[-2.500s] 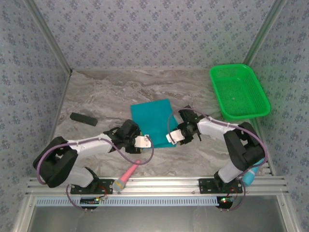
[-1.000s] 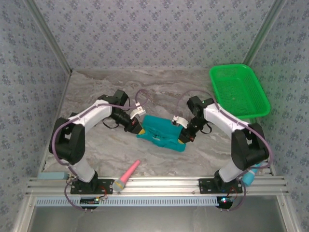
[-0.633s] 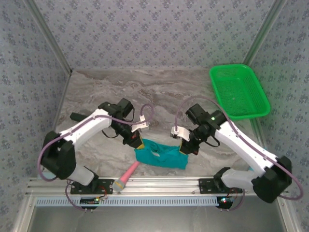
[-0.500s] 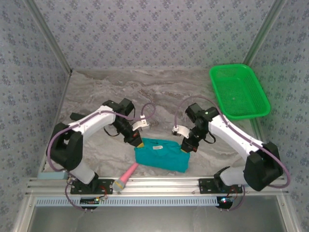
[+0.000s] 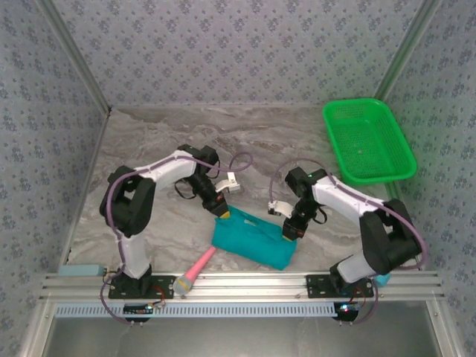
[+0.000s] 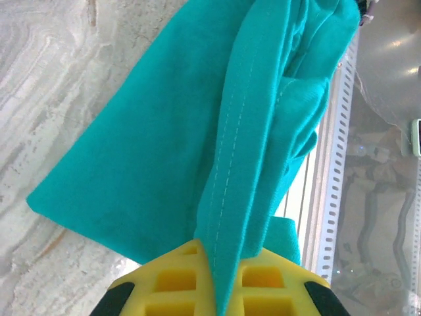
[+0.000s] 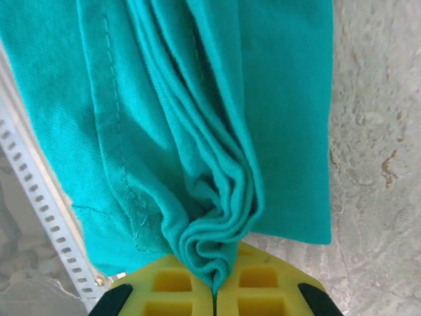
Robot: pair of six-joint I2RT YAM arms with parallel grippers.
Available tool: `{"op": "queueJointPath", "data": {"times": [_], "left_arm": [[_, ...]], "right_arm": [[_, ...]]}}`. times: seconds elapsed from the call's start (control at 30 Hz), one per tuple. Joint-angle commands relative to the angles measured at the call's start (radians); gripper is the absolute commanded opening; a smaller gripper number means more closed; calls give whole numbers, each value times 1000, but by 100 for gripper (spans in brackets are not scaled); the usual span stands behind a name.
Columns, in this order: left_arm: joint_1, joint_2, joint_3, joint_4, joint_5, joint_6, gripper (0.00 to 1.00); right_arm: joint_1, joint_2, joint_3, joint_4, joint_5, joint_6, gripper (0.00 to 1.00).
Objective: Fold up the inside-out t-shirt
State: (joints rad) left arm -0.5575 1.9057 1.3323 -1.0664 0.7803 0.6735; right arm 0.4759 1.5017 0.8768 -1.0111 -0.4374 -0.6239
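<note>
Left claw [image 5: 221, 211] is pinched tight on the teal short-sleeved soft cloth t-shirt [image 5: 253, 242]. Its yellow fingers [image 6: 171, 280] press on a stitched hem. The right claw [image 5: 288, 231] is pinched tight on the shirt too, and a thick bunch of folds is squeezed between its yellow pads [image 7: 263, 280].

The shirt is a bunched-up bundle. It is to the left of the green plastic mesh basket [image 5: 357, 103] and well apart from it. It is also nearer to the arm bases than the basket is.

Its long side runs left to right, from one claw to the other. The end at the left claw is a bit farther back. The end at the right claw is a bit closer to the bases, so the bundle is tilted. The claws hold the far edge. The loose cloth spreads from there toward the silver metal rail [image 5: 245, 281], away from the basket.

I cannot tell if the cloth rests on the grey marble table [image 5: 149, 149] or hangs just above it.

A pink cone-shaped tool with a grey handle [image 5: 195, 269] lies farther from the basket than the shirt does. Its pink tip is just beside the shirt's near left corner.
</note>
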Motion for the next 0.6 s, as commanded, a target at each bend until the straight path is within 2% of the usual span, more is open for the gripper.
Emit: {"op": "queueJointPath", "data": {"times": [0.0,0.1,0.17,0.2,0.23,0.27,0.33,0.43,0.5,0.57], "left_arm": [[0,76,52,-30,-12,27,13],[-10,115,76,-13,-24,7,23],[-11,113,76,28,-28,-24,26],[-7,100,69,55,-29,-43,32],[-1,82,61,83,-31,-63,95],[8,63,54,105,-32,-81,99],[35,18,54,109,-16,-84,100],[74,-112,14,220,-68,-190,100],[94,-251,-60,395,-184,-327,99],[96,-388,-128,535,-295,-423,99]], "right_arm": [[8,75,-35,-12,92,13,7],[9,129,-34,-4,126,27,18],[2,119,-26,25,173,57,30],[-2,97,-23,42,196,73,35],[-8,76,-18,52,205,82,37],[-16,41,-14,66,204,90,38],[-31,-32,-13,121,211,123,40],[-59,-176,-14,205,242,189,44],[-79,-271,-18,271,330,257,47],[-72,-352,-16,288,355,250,47]]}}
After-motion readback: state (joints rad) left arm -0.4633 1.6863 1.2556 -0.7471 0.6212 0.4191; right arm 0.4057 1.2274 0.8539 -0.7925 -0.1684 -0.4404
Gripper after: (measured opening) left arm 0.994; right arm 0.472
